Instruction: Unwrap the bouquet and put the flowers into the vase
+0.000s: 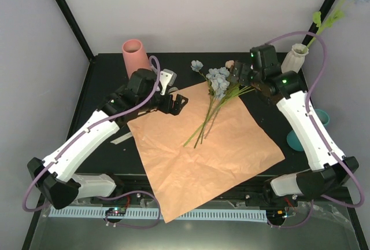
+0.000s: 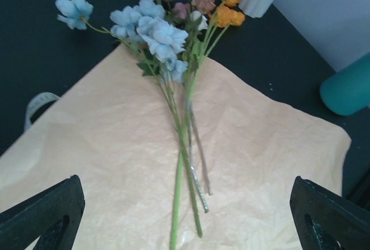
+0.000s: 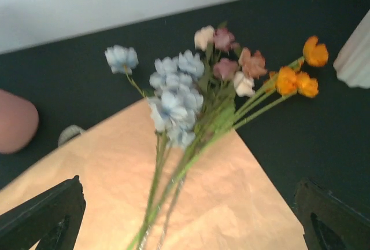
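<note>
**A:** How far along is it?

**B:** The unwrapping looks done. The paper [image 1: 208,157] lies open and flat. The flowers [image 1: 217,96] lie loose on its far half, with the stems toward its middle and the blooms spilling past its far corner.

**A:** And the vase?

**B:** The vase [image 1: 296,58] stands beyond the paper's far right side, well apart from it. One pale sprig [image 1: 324,19] seems to rise out of it. The bunch itself isn't in, so I'd say moving the flowers is what's left.

**A:** Are the arms holding anything?

**B:** No. The left gripper [image 1: 180,103] hovers at the paper's far left edge, jaws spread wide with nothing between them. The right gripper [image 1: 236,75] hangs by the paper's far corner, close to the blooms, and it's just as wide and empty.

**A:** What's it all sitting on?

**B:** A matte black table [image 1: 110,82]. The paper's near corner pokes out over the table's front edge. A pink vase [image 1: 134,56] stands past the paper's far left corner and a teal vase [image 2: 350,85] off its right edge. Around that there are plain white walls [image 1: 202,7] and black posts [image 1: 66,13] in the corners.
</note>
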`<move>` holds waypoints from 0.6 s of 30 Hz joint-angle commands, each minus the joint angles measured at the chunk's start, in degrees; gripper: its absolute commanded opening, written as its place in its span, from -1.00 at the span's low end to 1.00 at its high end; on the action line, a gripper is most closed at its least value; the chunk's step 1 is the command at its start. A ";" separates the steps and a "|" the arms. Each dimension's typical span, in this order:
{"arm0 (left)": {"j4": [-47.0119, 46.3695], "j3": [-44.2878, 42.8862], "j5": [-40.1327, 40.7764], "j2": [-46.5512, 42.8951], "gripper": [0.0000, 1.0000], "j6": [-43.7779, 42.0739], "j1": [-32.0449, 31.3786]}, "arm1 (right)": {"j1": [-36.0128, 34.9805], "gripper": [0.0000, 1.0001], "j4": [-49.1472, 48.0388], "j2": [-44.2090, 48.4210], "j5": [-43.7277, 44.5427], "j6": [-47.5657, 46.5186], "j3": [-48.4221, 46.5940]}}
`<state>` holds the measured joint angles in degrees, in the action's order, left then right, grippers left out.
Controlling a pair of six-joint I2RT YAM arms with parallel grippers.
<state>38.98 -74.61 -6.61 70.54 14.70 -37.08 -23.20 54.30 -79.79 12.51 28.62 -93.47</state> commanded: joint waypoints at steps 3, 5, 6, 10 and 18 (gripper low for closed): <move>1.83 -1.07 -6.31 5.22 0.98 4.72 0.21 | 0.20 0.99 -0.39 3.52 -4.63 -2.13 8.98; 4.31 -2.28 -6.51 8.02 0.97 4.71 -0.64 | 0.27 0.99 0.18 3.42 -5.80 -2.33 11.30; 5.21 -2.91 -6.56 9.64 0.92 4.18 -1.23 | 0.31 0.99 0.65 3.16 -6.67 -2.78 12.04; 8.71 -4.74 -6.32 16.46 0.70 1.92 -3.68 | 0.35 0.99 4.47 1.33 -7.70 -3.81 12.35; 9.91 -7.82 -3.16 30.30 0.28 4.65 -5.92 | 0.42 0.99 7.59 0.69 -9.81 -6.48 13.58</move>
<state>47.09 -77.62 -11.79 95.94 16.58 -41.82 -23.05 59.75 -78.94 4.29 24.14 -80.86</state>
